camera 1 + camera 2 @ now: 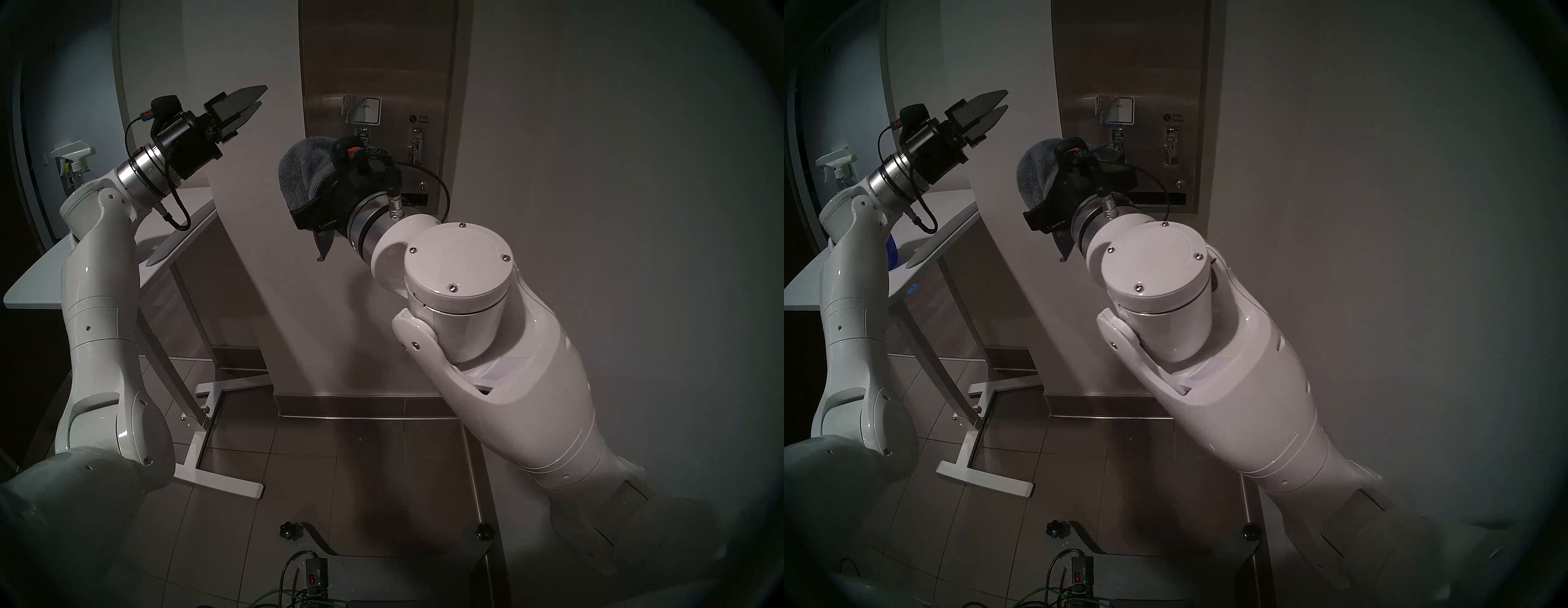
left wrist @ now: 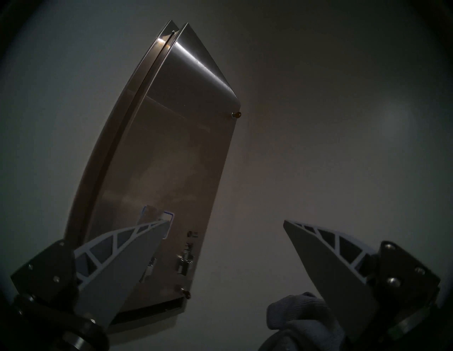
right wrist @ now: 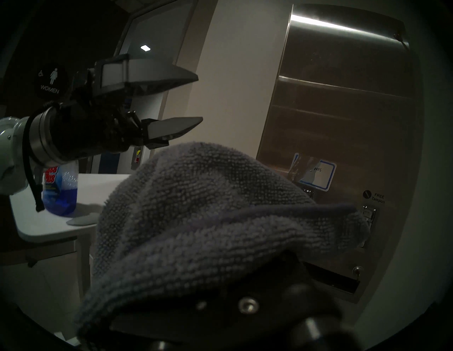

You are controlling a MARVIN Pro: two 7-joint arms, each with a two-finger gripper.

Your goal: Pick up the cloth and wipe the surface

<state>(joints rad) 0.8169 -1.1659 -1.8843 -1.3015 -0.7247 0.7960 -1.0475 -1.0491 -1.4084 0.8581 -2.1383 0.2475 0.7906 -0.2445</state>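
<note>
White table (image 3: 73,232) carries a blue spray bottle (image 3: 61,193), seemingly upright.

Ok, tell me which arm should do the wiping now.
Right. Its tool is draped in the cloth and sits close to the steel dispenser panel, near the levers. The left tool is open, empty and off to the side.

Upper dispenser panel (image 1: 377,51) unobstructed; levers (image 1: 415,144) protrude lower down; cloth-draped right pincer (image 1: 297,178) fronts lower-left corner.

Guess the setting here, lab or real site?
Probably a real public restroom, women's: a round WOMEN sign on the wall behind, a wall-mounted steel dispenser panel marked FREE Tampon, and a tiled floor.
</note>
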